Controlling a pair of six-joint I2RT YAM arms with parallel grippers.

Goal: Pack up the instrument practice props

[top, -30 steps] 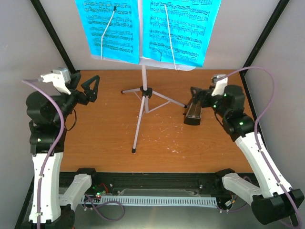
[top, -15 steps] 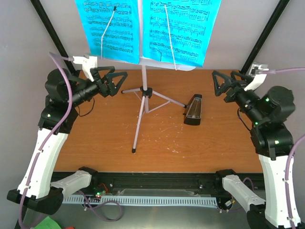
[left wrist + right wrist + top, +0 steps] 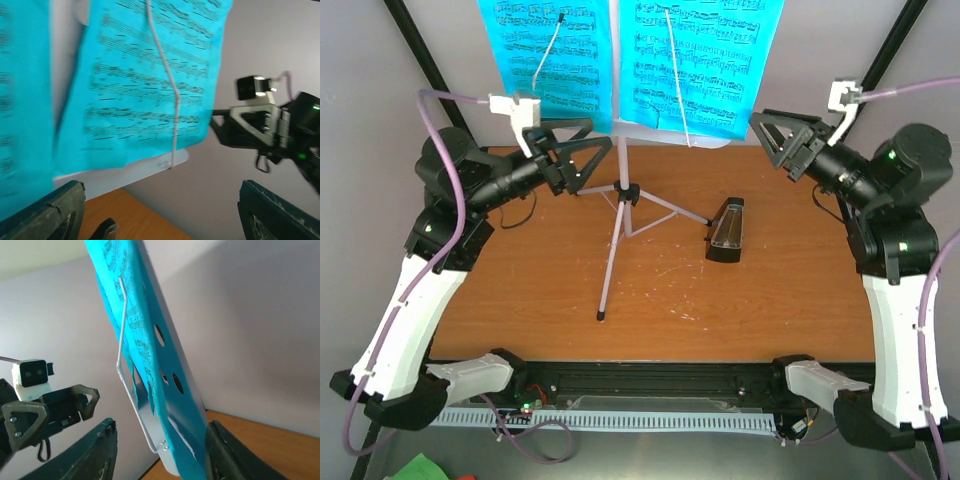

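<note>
— Where were the props?

— The white tripod music stand (image 3: 619,205) stood upright at the back of the orange-brown wooden table (image 3: 520,290). The cyan sheet-music pages (image 3: 552,70) lay on its perforated desk, pinned by thin white wire arms (image 3: 545,65). The small black pyramid metronome (image 3: 725,230) sat on the table, just beside one tripod foot.

— And the arms?

— The left gripper (image 3: 592,142) hovered by the desk's lower left edge and the right gripper (image 3: 765,135) by its lower right corner. Both had their fingers spread and held nothing.

— What worried you?

— Tipping, I judged. The stand was top-heavy on thin legs, so a sideways nudge on the desk could have toppled it onto the metronome. Pulling a page from under its wire might have torn the paper. The two arms, closing from opposite sides, could also have met.
</note>
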